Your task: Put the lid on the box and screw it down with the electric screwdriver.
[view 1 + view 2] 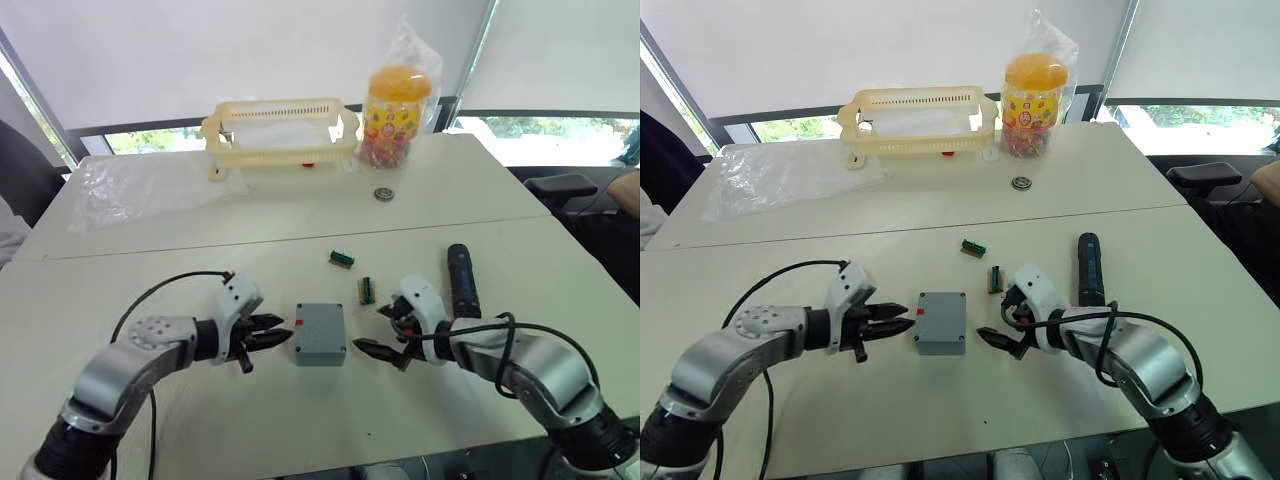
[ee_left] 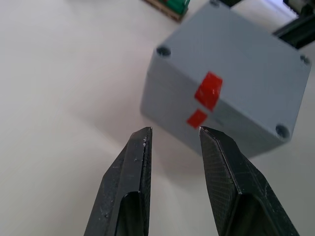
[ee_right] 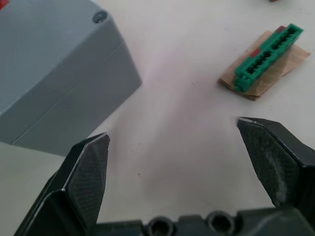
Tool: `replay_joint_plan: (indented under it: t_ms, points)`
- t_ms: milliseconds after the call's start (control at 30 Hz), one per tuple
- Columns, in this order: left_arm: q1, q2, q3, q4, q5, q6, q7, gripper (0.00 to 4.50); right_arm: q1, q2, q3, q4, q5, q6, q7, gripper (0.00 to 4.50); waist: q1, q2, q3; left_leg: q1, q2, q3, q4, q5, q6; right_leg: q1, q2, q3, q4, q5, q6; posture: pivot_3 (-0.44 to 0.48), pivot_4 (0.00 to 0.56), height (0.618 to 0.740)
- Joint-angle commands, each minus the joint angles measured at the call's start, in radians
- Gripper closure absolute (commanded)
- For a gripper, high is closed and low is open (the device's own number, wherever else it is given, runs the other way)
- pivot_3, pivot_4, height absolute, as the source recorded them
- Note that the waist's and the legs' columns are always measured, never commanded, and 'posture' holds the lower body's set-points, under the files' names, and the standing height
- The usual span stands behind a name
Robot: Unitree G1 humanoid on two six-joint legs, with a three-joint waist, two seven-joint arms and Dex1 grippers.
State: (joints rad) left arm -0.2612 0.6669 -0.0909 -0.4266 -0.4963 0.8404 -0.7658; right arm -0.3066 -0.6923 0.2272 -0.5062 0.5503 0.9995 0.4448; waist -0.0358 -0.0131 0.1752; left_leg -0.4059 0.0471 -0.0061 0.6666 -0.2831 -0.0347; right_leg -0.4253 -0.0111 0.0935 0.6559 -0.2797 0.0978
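Note:
The grey box (image 1: 320,356) stands in the middle of the near table. The grey lid (image 1: 320,328) lies flat on top of it with the corners lined up, and red marks (image 2: 206,93) show on the side facing my left arm. My left gripper (image 1: 285,331) is just left of the box, its fingers a little apart and holding nothing, the tips short of the red-marked side. Just right of the box my right gripper (image 1: 368,330) stands wide open and empty. The dark electric screwdriver (image 1: 462,280) lies on the table beyond my right wrist.
Two small green pieces (image 1: 342,259) (image 1: 367,290) lie behind the box. On the far table are a yellow slotted basket (image 1: 280,130), a jar with an orange lid (image 1: 397,115), a small round metal part (image 1: 384,193) and a clear plastic bag (image 1: 140,185).

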Motion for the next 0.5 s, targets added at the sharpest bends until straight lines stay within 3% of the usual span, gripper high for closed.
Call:
replay_joint_plan:
  t_ms: [33,500]
  points:
    - [-0.055,-0.009,-0.030,0.052,0.030,-0.057,-0.026,3.00,0.001,0.026,-0.013,-0.075,0.007,0.031,-0.008,0.03,0.000,0.000,0.000,0.000,0.000,0.000,0.000,0.000,0.000,0.000,0.000,0.000,0.000,0.000,0.000,0.000,0.150,0.740]
    - [-0.262,-0.085,-0.142,0.396,0.194,-0.292,-0.136,3.00,0.058,0.173,-0.013,-0.199,0.012,0.177,-0.115,0.03,-0.003,0.000,0.000,0.000,0.000,0.000,0.000,0.000,0.000,0.000,0.000,-0.001,0.001,0.000,0.000,0.000,0.150,0.740]
